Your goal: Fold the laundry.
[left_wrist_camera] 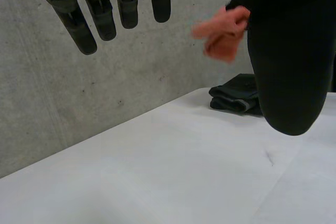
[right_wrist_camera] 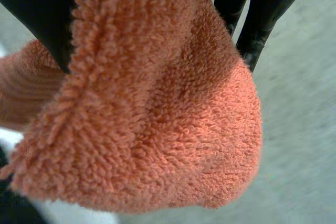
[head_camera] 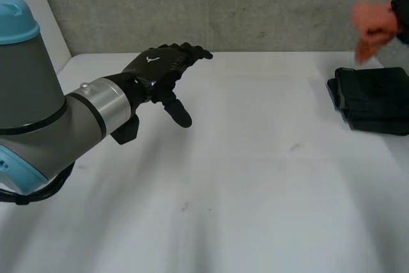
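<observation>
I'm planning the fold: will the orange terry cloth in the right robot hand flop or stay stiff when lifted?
Probably floppy: the orange terry cloth hangs bunched from the right robot hand. Its looped pile likely grips rather than slips. It looks light, being all soft pile.

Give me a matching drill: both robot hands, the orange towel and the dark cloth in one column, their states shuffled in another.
1. left hand
2. right hand
3. orange towel
4. dark cloth

A. folded, lying on the table
B. open, holding nothing
C. shut on the towel
D. held in the air

Pairs: 1-B, 2-C, 3-D, 4-A.
</observation>
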`<control>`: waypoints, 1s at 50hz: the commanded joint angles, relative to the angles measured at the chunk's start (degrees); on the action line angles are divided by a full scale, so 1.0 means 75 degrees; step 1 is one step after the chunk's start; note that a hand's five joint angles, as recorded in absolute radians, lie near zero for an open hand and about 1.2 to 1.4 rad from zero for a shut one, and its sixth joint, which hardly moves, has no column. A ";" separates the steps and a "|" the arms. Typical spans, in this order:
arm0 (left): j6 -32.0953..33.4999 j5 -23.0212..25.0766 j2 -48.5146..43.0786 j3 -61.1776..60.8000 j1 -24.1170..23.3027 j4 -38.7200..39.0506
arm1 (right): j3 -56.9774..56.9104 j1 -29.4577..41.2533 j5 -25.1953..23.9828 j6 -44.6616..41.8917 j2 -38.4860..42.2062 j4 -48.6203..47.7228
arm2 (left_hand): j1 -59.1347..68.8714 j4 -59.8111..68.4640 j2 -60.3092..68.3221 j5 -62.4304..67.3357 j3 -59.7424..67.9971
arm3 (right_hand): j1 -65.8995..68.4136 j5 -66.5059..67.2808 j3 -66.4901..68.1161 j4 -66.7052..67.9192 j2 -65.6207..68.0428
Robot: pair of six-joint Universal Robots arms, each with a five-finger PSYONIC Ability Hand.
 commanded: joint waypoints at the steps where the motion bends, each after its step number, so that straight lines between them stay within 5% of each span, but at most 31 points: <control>1: 0.0006 -0.0011 -0.0089 -0.0008 -0.0013 0.0017 | 0.0914 -0.0746 -0.0985 -0.0110 0.0522 0.0083 | 0.0218 0.0123 0.0108 -0.0053 0.0056 | 0.5166 0.2507 0.2042 0.1591 0.1893; 8: -0.0006 -0.0011 -0.0136 -0.0008 -0.0013 0.0017 | 0.1525 -0.1052 -0.1245 -0.0614 0.0769 0.0083 | 0.0218 0.0123 0.0108 -0.0053 0.0056 | 0.5166 0.2507 0.2042 0.1591 0.1893; 12: -0.0006 -0.0011 -0.0125 -0.0008 -0.0013 0.0017 | 0.1736 -0.1216 -0.1023 -0.0907 0.0629 0.0316 | 0.0218 0.0123 0.0108 -0.0053 0.0056 | 0.0880 -0.1779 -0.2244 -0.2695 -0.2393; 14: -0.0006 -0.0011 -0.0125 -0.0008 -0.0013 0.0017 | 0.1830 -0.1228 -0.0649 -0.1012 0.0314 0.0586 | 0.0218 0.0123 0.0108 -0.0053 0.0056 | -0.3377 -0.6036 -0.6501 -0.6951 -0.6649; 15: -0.0006 -0.0011 -0.0125 -0.0008 -0.0013 0.0017 | 0.1854 -0.1217 -0.0508 -0.1013 0.0161 0.0656 | 0.0218 0.0123 0.0108 -0.0053 0.0056 | -0.4167 -0.6826 -0.7292 -0.7742 -0.7440; 23: -0.0018 -0.0023 -0.0008 -0.0008 -0.0048 0.0017 | 0.2416 -0.0983 0.0009 -0.0838 -0.1654 0.0950 | 0.0196 0.0100 0.0086 -0.0075 0.0034 | -0.4167 -0.6826 -0.7292 -0.7742 -0.7440; 29: -0.0065 -0.0105 0.0378 -0.0008 -0.0060 0.0017 | 0.3234 0.0210 0.0709 0.0144 -0.3750 0.1101 | 0.0128 0.0033 0.0018 -0.0142 -0.0033 | -0.4167 -0.6826 -0.7292 -0.7742 -0.7440; 37: 0.0029 -0.1275 0.1211 -0.0125 0.0010 0.0204 | 0.5131 0.1920 0.2058 0.2452 -0.5484 0.1208 | 0.0016 -0.0079 -0.0094 -0.0255 -0.0146 | -0.4167 -0.6826 -0.7292 -0.7742 -0.7440; 42: 0.0052 -0.2142 0.1492 -0.0347 0.0430 0.0287 | 0.6364 0.2966 0.2633 0.2878 -0.6016 0.1056 | 0.0061 -0.0034 -0.0049 -0.0210 -0.0101 | -0.4167 -0.6826 -0.7292 -0.7742 -0.7440; 50: 0.0134 -0.2249 0.1715 -0.0816 0.0795 0.0299 | 0.7174 0.3588 0.3571 0.2854 -0.6191 0.0728 | 0.0038 -0.0057 -0.0072 -0.0232 -0.0123 | -0.4167 -0.6826 -0.7292 -0.7742 -0.7440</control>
